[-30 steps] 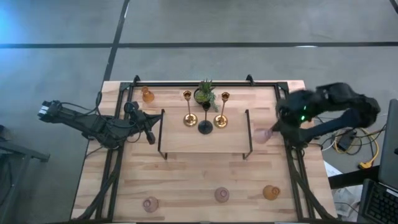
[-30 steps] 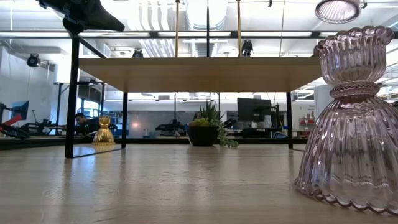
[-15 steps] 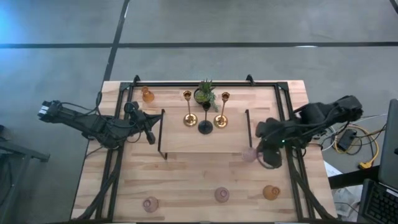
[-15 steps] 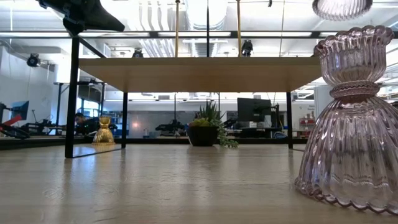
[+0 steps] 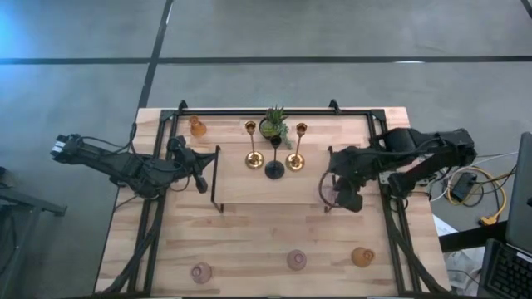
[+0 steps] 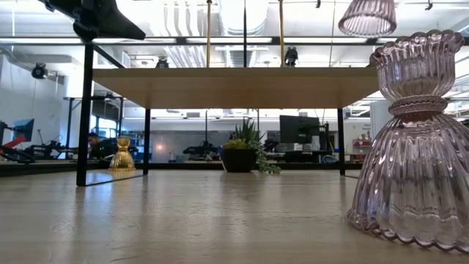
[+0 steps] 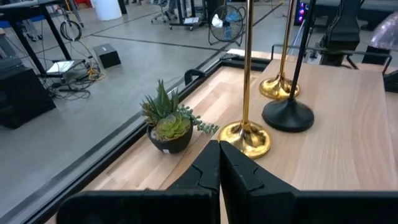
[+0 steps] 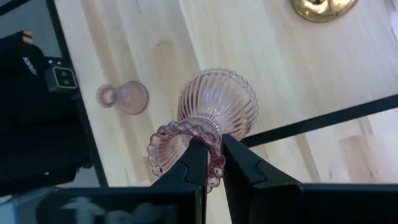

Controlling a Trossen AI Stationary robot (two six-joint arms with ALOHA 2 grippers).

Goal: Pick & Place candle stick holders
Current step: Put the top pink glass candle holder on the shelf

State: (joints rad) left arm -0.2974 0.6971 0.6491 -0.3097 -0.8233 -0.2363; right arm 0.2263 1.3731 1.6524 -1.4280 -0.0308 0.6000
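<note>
My right gripper [image 5: 339, 196] is shut on a pink ribbed glass holder [image 8: 214, 106], high over the right end of the raised wooden shelf [image 5: 249, 193]; the holder also shows at the top of the low view [image 6: 366, 15]. Two slim gold holders [image 5: 253, 158] [image 5: 295, 159] and a slim black one [image 5: 274, 170] stand on the shelf on their round feet. My left gripper [image 5: 199, 178] is shut and empty at the shelf's left end, and also shows in the left wrist view [image 7: 219, 171]. My right gripper pinches the holder's beaded top rim [image 8: 208, 142] between its two fingers, coming from above and pointing down. The holder hangs upright below the fingers, its wide ribbed foot [image 6: 366, 22] down, lifted clear of the shelf and the table.
A small potted plant [image 5: 274, 124] and an amber holder [image 5: 197, 126] stand at the far side. Two pink holders [image 5: 200, 271] [image 5: 297, 260] and an amber one [image 5: 362, 256] stand near the near edge. The shelf's right black leg is beside my right gripper.
My right gripper has carried the pink holder from beside the table's right edge toward the table's left, reaching the shelf's right end. The holder has stayed lifted and hanging foot down. My left arm has kept still.
</note>
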